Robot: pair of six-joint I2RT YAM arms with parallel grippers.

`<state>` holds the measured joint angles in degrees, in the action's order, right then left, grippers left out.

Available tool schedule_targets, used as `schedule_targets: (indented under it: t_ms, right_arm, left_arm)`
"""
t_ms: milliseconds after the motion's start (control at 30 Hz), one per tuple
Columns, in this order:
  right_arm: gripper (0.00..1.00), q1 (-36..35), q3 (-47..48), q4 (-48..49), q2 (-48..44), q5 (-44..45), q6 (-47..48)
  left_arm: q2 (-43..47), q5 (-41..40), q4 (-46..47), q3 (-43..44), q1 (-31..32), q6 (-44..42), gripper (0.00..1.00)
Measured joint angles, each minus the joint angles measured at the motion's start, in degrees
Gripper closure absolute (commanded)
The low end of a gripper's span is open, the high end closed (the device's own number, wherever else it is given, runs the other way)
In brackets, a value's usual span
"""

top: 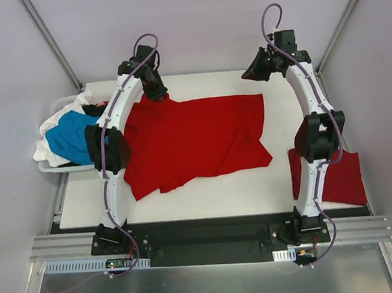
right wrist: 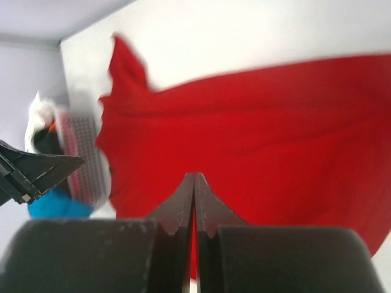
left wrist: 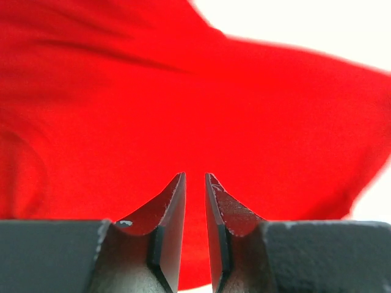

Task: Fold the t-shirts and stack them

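A red t-shirt [top: 196, 143] lies spread flat across the middle of the white table [top: 187, 205], its front left part creased. My left gripper [top: 156, 90] hovers over the shirt's back left corner. In the left wrist view its fingertips [left wrist: 195, 177] stand slightly apart, open, with nothing between them and the red cloth [left wrist: 183, 91] beyond. My right gripper [top: 254, 70] hangs raised off the shirt's back right corner. Its jaws [right wrist: 194, 176] are shut and empty, with the red shirt [right wrist: 256, 140] below. A folded red t-shirt [top: 344, 175] lies at the right edge.
A white bin [top: 48, 166] at the table's left edge holds a heap of t-shirts: blue [top: 70, 139], white [top: 58, 120] and black [top: 97, 110]. The right wrist view shows the bin [right wrist: 82, 152] too. Grey walls close in on three sides.
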<state>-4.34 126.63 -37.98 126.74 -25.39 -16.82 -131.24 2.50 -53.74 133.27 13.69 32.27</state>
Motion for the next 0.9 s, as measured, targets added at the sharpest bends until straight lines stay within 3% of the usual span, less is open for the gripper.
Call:
schedule_targets:
  t_ms: [233, 300, 467, 867, 900]
  right_arm:
    - [0.99, -8.4, -24.9, 3.2, -16.4, -0.5, 0.6]
    - [0.99, -10.3, -33.4, 3.1, -17.3, -0.5, 0.6]
    - [0.99, -10.3, -42.1, 1.6, -17.2, 0.4, 0.9]
    - [0.99, -9.7, -47.3, 6.0, -16.7, 0.5, 1.5]
    - [0.88, -9.7, -48.2, 6.0, -16.7, 0.5, 1.7]
  left_arm:
    - [18.9, 0.8, 1.4, -20.8, 5.4, 0.3, 0.99]
    - [21.3, 0.3, 1.6, -27.5, 5.4, 0.4, 1.00]
    - [22.3, -0.1, 2.5, -41.7, 5.4, 0.3, 1.00]
    - [21.3, -0.1, 7.5, -45.6, 5.5, 0.3, 0.97]
    - [21.3, -0.1, 7.6, -46.0, 5.6, 0.3, 0.94]
